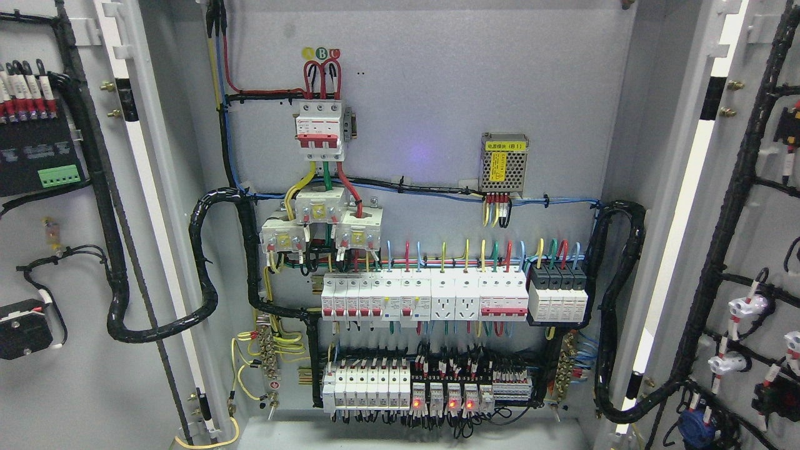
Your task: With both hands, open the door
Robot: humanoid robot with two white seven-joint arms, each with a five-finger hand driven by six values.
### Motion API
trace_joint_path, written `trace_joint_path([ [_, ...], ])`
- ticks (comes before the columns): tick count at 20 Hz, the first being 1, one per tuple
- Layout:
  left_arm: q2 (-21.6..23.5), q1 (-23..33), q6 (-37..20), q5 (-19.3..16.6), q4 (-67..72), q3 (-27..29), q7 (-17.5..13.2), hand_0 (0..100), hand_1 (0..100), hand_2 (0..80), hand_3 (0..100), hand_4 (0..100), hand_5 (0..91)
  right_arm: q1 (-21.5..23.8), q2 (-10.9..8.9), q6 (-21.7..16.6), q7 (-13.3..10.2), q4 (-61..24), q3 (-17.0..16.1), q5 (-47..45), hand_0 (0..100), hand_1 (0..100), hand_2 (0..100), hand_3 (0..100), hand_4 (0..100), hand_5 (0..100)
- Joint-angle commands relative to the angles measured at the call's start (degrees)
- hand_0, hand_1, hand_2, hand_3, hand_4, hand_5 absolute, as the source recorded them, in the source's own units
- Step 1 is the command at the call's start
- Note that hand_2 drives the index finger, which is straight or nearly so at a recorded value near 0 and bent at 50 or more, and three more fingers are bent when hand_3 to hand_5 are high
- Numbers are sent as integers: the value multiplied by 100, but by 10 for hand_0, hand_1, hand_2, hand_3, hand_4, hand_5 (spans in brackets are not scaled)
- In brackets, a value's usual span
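The electrical cabinet stands open. Its left door (75, 375) is swung out at the picture's left and its right door (759, 250) at the picture's right, both showing their wired inner faces. Between them the grey back panel (425, 100) is in full view, carrying a red-and-white main breaker (320, 125), three current transformers (320, 225), a row of white breakers (425, 299) and a lower row of relays with red lamps lit (440, 397). Neither of my hands nor any arm shows in the head view.
Thick black cable looms (206, 269) curve from each door into the cabinet, on the right as a second loom (615, 300). A small metal power supply with a yellow label (504, 161) sits at the upper right of the panel. The cabinet floor (412, 434) runs along the bottom.
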Motion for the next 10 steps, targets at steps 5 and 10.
trace_joint_path([
  [5,11,121,-3298,17,-446,-631,-5,0,0,0,0,0,0,-8,-121,6,-22,-201,1528,578,0,0,0,0,0,0],
  [10,-761,947,-3307,-71,-1958,-587,-14,0,0,0,0,0,0,-8,-68,6,-22,-114,1827,1158,0,0,0,0,0,0],
])
